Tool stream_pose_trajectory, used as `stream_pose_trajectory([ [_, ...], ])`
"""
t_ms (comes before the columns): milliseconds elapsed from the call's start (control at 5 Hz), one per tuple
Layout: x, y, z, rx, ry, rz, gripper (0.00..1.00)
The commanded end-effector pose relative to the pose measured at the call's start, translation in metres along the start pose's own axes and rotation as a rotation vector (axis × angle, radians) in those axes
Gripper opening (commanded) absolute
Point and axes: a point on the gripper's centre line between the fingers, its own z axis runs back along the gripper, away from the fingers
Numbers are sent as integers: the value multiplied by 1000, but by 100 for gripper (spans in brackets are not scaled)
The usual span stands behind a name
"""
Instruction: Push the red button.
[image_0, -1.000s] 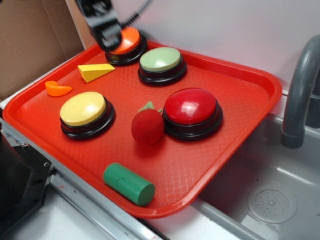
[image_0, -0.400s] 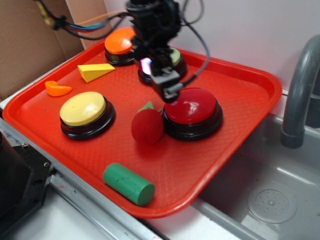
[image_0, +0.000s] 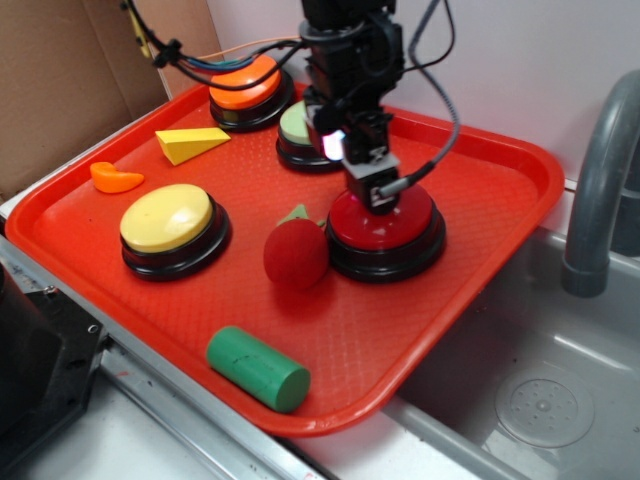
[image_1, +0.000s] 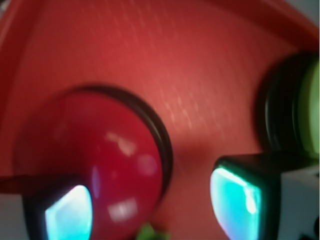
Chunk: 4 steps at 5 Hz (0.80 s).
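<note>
We look through the exterior camera from above and off one corner of the red plastic tray (image_0: 480, 200), facing down at an angle, far enough back to take in the whole tray, the grey sink basin (image_0: 540, 390) beside it and the cardboard wall (image_0: 50, 80) behind. Through the wrist camera we look steeply down from very close; the picture is blurred. Both views share the glossy red dome button on its black base (image_0: 400, 225) (image_1: 100, 165), the pale green button (image_0: 300, 125) (image_1: 310, 105) and the textured tray floor between them.
</note>
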Motion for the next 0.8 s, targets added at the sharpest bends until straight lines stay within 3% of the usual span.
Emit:
stream_pose_trajectory([
  [0, -5, -5, 44, 2, 8, -77, 100],
  [200, -31, 2, 95, -2, -5, -79, 100],
  [400, -57, 7, 114, -70, -14, -27, 100],
  [600, -70, 9, 122, -82, 21, 21, 100],
])
